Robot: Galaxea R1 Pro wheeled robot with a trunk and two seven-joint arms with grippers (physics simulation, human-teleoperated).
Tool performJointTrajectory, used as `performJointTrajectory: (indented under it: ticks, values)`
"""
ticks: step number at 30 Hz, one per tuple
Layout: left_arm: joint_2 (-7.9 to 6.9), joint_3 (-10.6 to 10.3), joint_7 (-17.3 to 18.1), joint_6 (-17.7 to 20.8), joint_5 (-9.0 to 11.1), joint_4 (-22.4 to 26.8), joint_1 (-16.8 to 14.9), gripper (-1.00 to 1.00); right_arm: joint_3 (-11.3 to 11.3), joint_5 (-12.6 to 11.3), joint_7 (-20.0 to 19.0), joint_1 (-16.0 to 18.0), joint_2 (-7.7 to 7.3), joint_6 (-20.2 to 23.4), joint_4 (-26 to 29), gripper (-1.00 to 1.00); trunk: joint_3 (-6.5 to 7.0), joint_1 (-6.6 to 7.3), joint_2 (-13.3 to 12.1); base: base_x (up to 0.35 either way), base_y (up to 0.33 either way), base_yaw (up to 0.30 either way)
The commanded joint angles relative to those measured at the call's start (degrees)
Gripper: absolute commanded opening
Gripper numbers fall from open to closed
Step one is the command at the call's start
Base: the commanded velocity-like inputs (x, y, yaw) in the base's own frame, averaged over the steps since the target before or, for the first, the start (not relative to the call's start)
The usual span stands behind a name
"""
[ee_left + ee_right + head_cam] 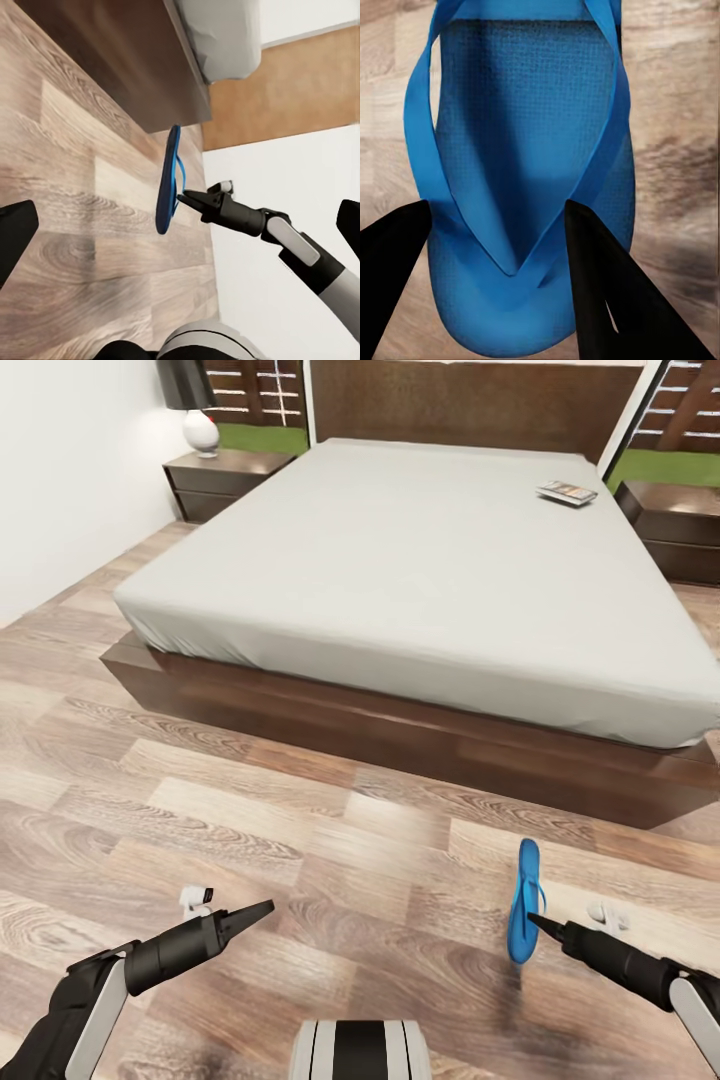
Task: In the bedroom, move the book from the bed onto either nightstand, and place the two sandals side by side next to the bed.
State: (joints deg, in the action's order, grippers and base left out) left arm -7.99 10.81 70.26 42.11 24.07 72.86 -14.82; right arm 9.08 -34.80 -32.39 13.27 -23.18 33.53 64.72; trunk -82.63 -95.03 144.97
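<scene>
Right claw (pixel 532 922) grips one sandal (pixel 522 905).

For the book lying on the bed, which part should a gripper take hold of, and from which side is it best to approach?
The book lies flat on the mattress of the bed, near its far right corner, beside the right nightstand. It is thin, so probably pinch one edge across its thickness, coming in low from the bed's right side, the nearest to it. The right gripper holds a sandal; the left gripper holds nothing.
</scene>
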Motion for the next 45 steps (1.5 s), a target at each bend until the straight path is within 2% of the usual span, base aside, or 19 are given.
performJointTrajectory:
  ticks: [1,14,18,20,22,24,25,27,28,30,33,35,36,37,39,42,45]
  values:
    - [-0.01,0.0,0.1,0.5,0.2,0.0,0.0,1.00,0.1,-0.2,0.0,0.0,-0.02,0.4,0.2,-1.00,0.19,0.03,0.0,0.000,0.000,0.000]
    - [-0.01,0.1,-0.1,-0.1,0.1,-0.1,0.0,1.00,0.2,-0.1,0.1,0.0,-0.01,0.3,0.0,-1.00,3.07,0.37,-0.2,0.000,0.000,0.000]
    - [-0.08,0.2,-0.1,-2.1,-0.2,-3.7,0.0,1.00,0.3,0.1,0.2,0.0,0.02,0.3,-0.1,-1.00,3.96,0.47,-0.2,0.000,0.000,0.000]
    - [-0.23,0.3,-0.1,-4.1,-2.0,-7.1,0.0,1.00,0.3,0.0,0.2,0.0,0.00,0.4,-0.1,-1.00,4.40,0.52,-0.3,0.000,0.000,0.000]
    - [-0.36,0.4,-0.1,-5.0,-4.2,-8.5,0.0,1.00,0.3,0.0,0.2,0.0,-0.01,0.4,-0.1,-1.00,4.85,0.57,-0.3,0.000,0.000,0.000]
    - [-0.43,0.5,-0.1,-6.1,-8.0,-10.0,0.0,1.00,0.1,0.1,0.1,0.0,0.00,0.4,-0.2,-1.00,5.29,0.63,-0.3,0.000,0.000,0.000]
    - [-0.44,0.5,-0.1,-8.6,-11.9,-12.8,0.0,1.00,-0.1,0.1,0.1,0.0,0.06,0.4,-1.2,-1.00,5.51,0.65,-0.3,0.000,0.000,0.000]
    - [-0.42,0.4,0.0,-12.8,-16.2,-16.5,0.0,1.00,-0.1,0.2,0.1,-0.1,0.20,0.3,-4.8,-1.00,5.95,0.70,-0.4,0.000,0.000,0.000]
    - [-0.42,0.4,0.0,-15.7,-19.3,-19.0,0.1,1.00,-0.1,0.2,0.1,-0.2,0.24,0.2,-8.2,-1.00,6.17,0.73,-0.4,0.000,0.000,0.000]
    - [-0.62,0.5,0.0,-20.9,-24.0,-23.5,0.1,1.00,-0.2,0.2,0.1,-0.4,0.28,-0.2,-15.5,-1.00,6.62,0.78,-0.4,0.000,0.000,0.000]
    - [-1.37,0.6,-0.6,-27.9,-26.6,-30.6,0.1,1.00,-0.2,0.2,0.1,-0.4,0.51,-1.1,-25.0,-1.00,7.28,0.86,-0.4,0.000,0.000,0.000]
    - [-1.43,0.7,-2.3,-31.4,-26.9,-33.7,0.1,1.00,-0.2,0.3,0.1,-0.4,0.57,-3.4,-28.7,-1.00,7.73,0.91,-0.5,0.000,0.000,0.000]
    - [-1.41,0.7,-4.0,-33.6,-27.0,-35.1,0.1,1.00,-0.2,0.3,0.1,-0.4,0.61,-5.9,-30.8,-1.00,7.95,0.93,-0.5,0.000,0.000,0.000]
    - [-1.37,0.7,-7.3,-35.7,-26.9,-36.4,0.1,1.00,-0.2,0.2,0.1,-0.4,0.68,-10.4,-32.9,-1.00,8.17,0.96,-0.5,0.000,0.000,0.000]
    - [-1.35,0.7,-10.5,-36.8,-26.7,-37.1,0.1,1.00,-0.2,0.2,0.0,-0.4,0.72,-14.2,-34.1,-1.00,8.61,1.01,-0.5,0.000,0.000,0.000]
    - [-1.33,1.6,-14.3,-37.7,-24.7,-37.6,0.1,1.00,-0.2,0.2,0.0,-0.4,0.75,-17.5,-35.1,-1.00,9.28,1.09,-0.6,0.000,0.000,0.000]
    - [-1.31,4.0,-17.3,-38.3,-21.9,-37.8,0.0,1.00,-0.2,0.2,0.0,-0.4,0.77,-18.9,-36.4,-1.00,9.94,1.17,-0.6,0.000,0.000,0.000]
